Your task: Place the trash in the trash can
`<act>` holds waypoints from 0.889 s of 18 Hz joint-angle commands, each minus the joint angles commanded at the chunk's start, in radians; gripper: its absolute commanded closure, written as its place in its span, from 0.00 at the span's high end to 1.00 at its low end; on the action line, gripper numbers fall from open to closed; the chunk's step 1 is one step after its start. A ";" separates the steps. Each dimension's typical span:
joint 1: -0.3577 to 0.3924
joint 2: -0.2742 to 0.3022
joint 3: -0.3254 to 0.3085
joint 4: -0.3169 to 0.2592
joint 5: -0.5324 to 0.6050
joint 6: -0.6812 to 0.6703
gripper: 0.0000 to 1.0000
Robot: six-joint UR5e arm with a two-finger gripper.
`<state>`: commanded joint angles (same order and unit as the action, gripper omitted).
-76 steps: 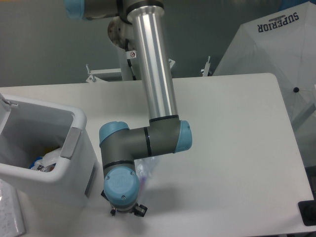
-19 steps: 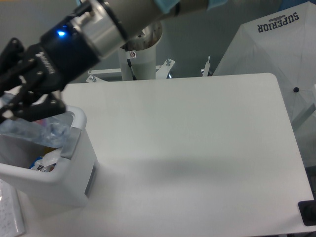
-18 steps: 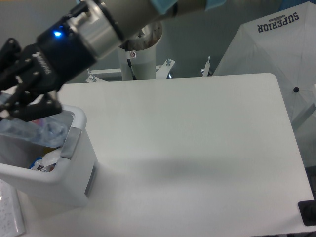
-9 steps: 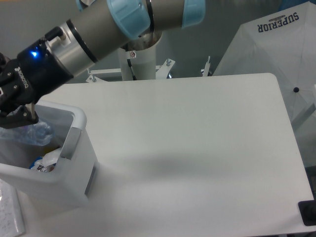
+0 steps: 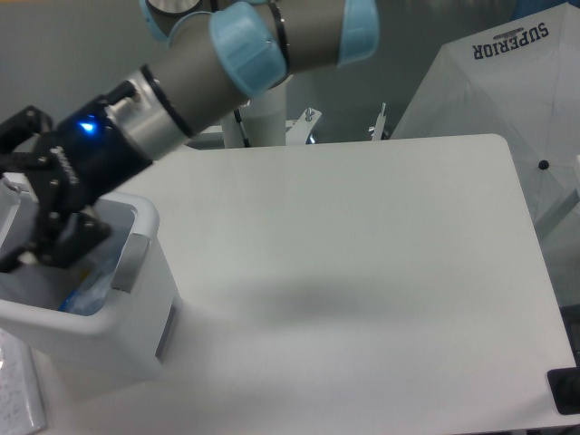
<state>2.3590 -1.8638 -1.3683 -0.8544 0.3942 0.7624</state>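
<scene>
Dropped from the claw (image 5: 36, 217), bottle (image 5: 91, 288) lies in bin (image 5: 136, 299).

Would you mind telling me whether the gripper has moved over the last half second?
Yes. The gripper has swung right, and now hangs above the trash can, nearer its grey tab.

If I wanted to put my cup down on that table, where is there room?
Nearly the whole white table is bare, from the trash can to the right edge by the white umbrella. The near-left corner is crowded: the hand hangs over the can.
</scene>
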 joint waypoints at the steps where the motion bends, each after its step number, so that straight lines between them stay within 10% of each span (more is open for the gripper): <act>1: 0.025 0.000 -0.003 -0.002 0.002 -0.003 1.00; 9: 0.129 -0.026 -0.009 -0.006 0.383 0.011 1.00; 16: 0.167 -0.092 -0.087 -0.006 0.776 0.300 1.00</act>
<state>2.5264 -1.9558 -1.4557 -0.8606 1.1699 1.0625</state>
